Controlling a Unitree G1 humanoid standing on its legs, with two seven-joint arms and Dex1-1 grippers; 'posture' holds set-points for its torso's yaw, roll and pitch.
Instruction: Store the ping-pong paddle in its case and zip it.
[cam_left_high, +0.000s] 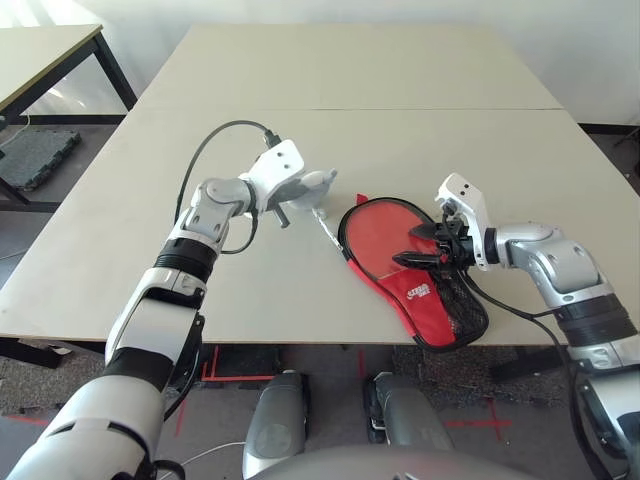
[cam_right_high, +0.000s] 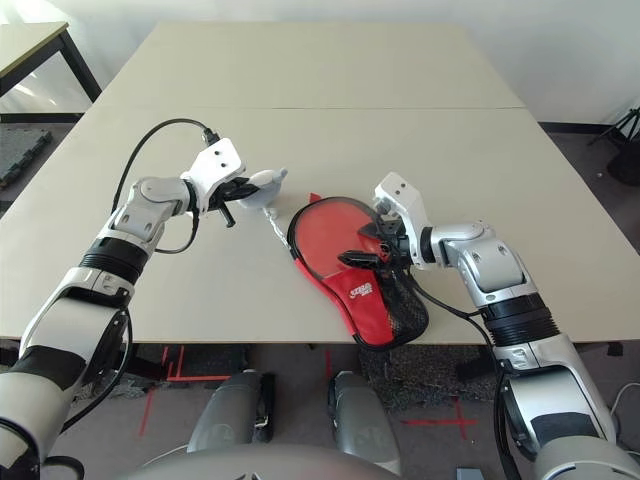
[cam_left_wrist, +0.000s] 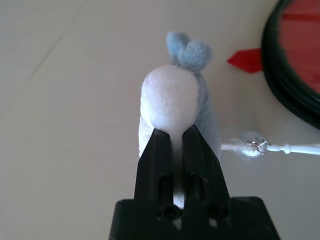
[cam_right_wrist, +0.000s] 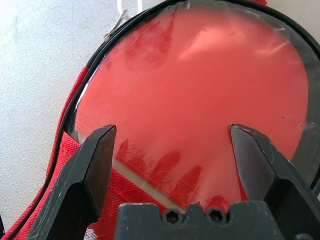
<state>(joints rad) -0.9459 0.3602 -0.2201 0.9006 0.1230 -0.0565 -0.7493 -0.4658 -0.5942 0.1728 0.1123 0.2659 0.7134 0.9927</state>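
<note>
My left claw (cam_left_wrist: 170, 145) is clamped on the pale blue plush lump (cam_left_wrist: 172, 100) tied to the zip; pull it gently along the rim while my spread right claw (cam_right_wrist: 172, 162) steadies the red fabric case (cam_left_high: 430, 312), red-faced paddle (cam_right_wrist: 200, 95) inside, on the worktop (cam_left_high: 300, 290).

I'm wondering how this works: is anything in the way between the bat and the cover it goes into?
Nothing visible is: the bat already seems to lie inside the cover, its red face showing through the clear front.
</note>
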